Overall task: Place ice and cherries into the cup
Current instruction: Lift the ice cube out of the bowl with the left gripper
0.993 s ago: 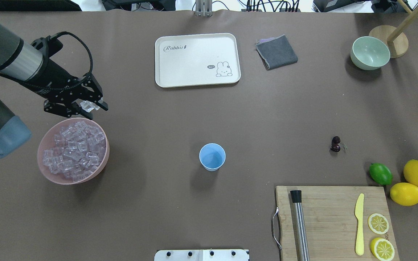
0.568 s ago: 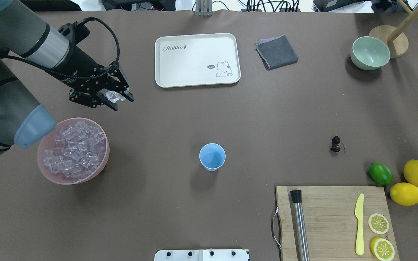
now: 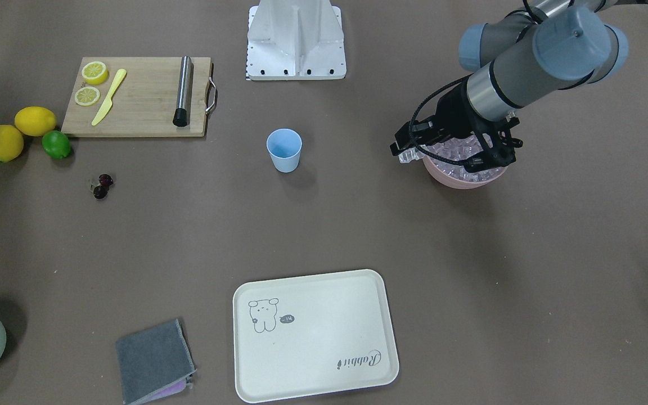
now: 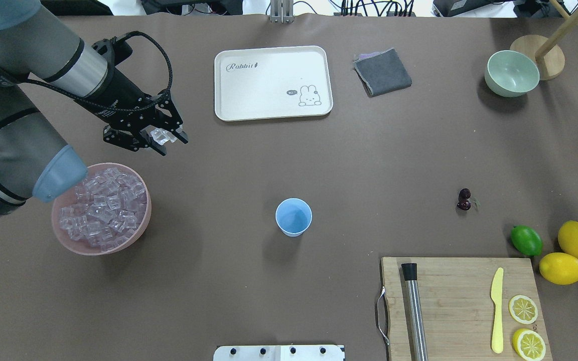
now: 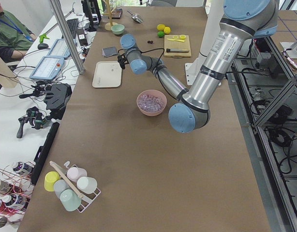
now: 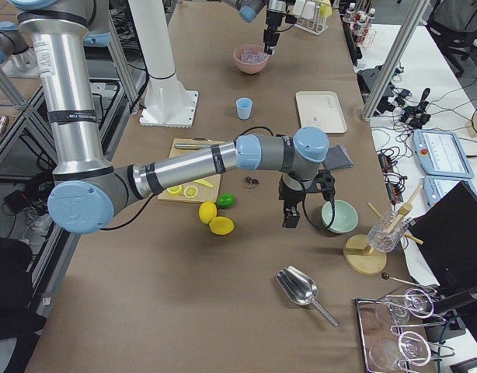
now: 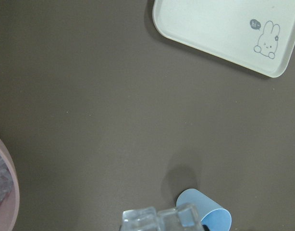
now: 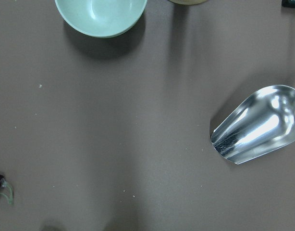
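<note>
My left gripper [image 4: 162, 137] is shut on clear ice [image 4: 159, 134], held above the table just beyond the pink bowl [image 4: 101, 250] full of ice cubes [image 4: 101, 208]. In the left wrist view the held ice [image 7: 157, 219] shows at the bottom edge, beside the cup [image 7: 205, 217]. The light blue cup [image 4: 293, 216] stands upright mid-table, well to the right of the gripper. The dark cherries [image 4: 464, 199] lie on the table further right. My right gripper [image 6: 289, 216] hovers near the pale green bowl; it is open.
A cream tray [image 4: 273, 82] and grey cloth [image 4: 382, 71] lie at the far side. A pale green bowl [image 4: 512, 73] and wooden stand [image 4: 537, 56] are far right. A cutting board [image 4: 459, 301] with knife and muddler, a lime [image 4: 526, 240], lemons and a metal scoop [image 8: 258, 125] are on the right.
My left gripper has moved away from the far rim of the pink bowl and to the right, with the ice still in it. Cup and cherries have not moved.
</note>
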